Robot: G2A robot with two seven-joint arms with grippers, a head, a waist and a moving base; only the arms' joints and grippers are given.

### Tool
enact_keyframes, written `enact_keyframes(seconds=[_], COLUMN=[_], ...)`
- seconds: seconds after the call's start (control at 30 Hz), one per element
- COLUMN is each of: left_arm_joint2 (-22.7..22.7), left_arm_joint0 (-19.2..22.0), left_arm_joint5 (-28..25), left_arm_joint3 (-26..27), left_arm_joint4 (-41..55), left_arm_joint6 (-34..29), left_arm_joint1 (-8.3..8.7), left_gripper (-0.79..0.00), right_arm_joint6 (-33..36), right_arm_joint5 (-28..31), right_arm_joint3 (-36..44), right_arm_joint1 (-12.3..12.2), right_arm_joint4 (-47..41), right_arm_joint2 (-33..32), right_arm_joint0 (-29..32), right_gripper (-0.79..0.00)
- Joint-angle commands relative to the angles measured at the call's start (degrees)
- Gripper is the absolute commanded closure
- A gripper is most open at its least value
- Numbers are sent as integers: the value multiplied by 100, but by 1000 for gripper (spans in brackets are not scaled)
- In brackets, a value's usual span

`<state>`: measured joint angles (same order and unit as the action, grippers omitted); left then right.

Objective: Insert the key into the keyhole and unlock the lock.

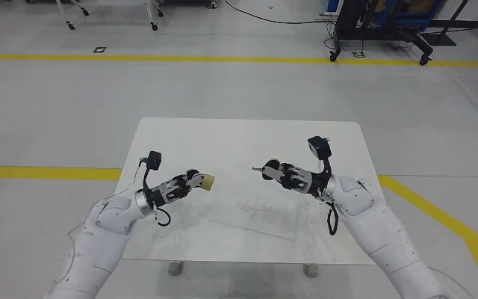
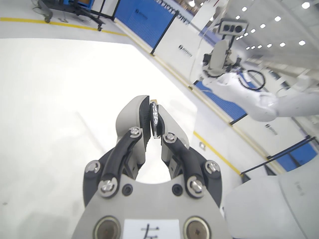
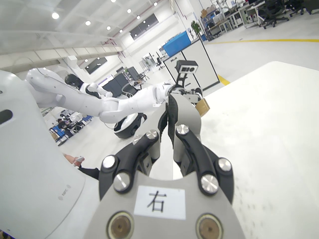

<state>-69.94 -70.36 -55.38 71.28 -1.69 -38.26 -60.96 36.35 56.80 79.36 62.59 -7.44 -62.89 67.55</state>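
Note:
In the top view my left gripper (image 1: pixel 196 180) is shut on a brass padlock (image 1: pixel 208 181), held above the table's left half with its body pointing toward the other arm. The left wrist view shows the left gripper (image 2: pixel 151 109) clamped on the lock's silver shackle (image 2: pixel 154 120), with a sliver of brass beyond the tips. My right gripper (image 1: pixel 272 173) is shut on a small silver key (image 1: pixel 258 170) whose tip points at the lock, a short gap away. In the right wrist view the right gripper (image 3: pixel 171 101) has its pads pressed together and hides the key; the padlock (image 3: pixel 203 107) hangs beyond.
The white table (image 1: pixel 246 134) carries a thin clear sheet (image 1: pixel 258 209) near its front middle. Yellow floor lines run behind and beside the table. Blue partitions and racks stand far off in the room.

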Motion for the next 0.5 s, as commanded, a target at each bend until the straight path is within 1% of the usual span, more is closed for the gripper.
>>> enact_keyframes(seconds=[0.0, 0.2, 0.27, 0.3, 0.33, 0.37, 0.4, 0.43, 0.47], left_arm_joint2=[115, 114, 173, 305, 441, 602, 703, 840, 906], left_arm_joint0=[97, 97, 89, 70, 78, 215, 280, 392, 588], left_arm_joint5=[89, 131, 693, 863, 1083, 1464, 1592, 1843, 2116], left_arm_joint3=[-56, -44, 107, 229, 232, 186, 177, 90, -134], left_arm_joint4=[409, 368, -17, 187, 613, 1241, 1682, 2530, 3082], left_arm_joint6=[-303, -290, -86, -52, -139, -491, -729, -1163, -1538], left_arm_joint1=[3, 3, -18, -52, -84, -119, -145, -188, -219], left_gripper=[0, 0, 0, 0, 0, 0, 0, 0, 0], right_arm_joint6=[-65, -65, -65, -114, -201, -324, -383, -471, -533], right_arm_joint5=[-64, -64, -64, -138, -251, -369, -389, -375, -387], right_arm_joint3=[-107, -107, -107, -89, -44, -21, -13, -26, -96], right_arm_joint1=[33, 33, 33, 37, 52, 83, 103, 139, 173], right_arm_joint4=[-114, -114, -114, -84, -2, 109, 147, 151, 179], right_arm_joint2=[106, 106, 106, 107, 131, 198, 247, 340, 428], right_arm_joint0=[-99, -99, -99, -91, -98, -141, -170, -221, -292], right_gripper=[0, 0, 0, 0, 0, 0, 0, 0, 0])
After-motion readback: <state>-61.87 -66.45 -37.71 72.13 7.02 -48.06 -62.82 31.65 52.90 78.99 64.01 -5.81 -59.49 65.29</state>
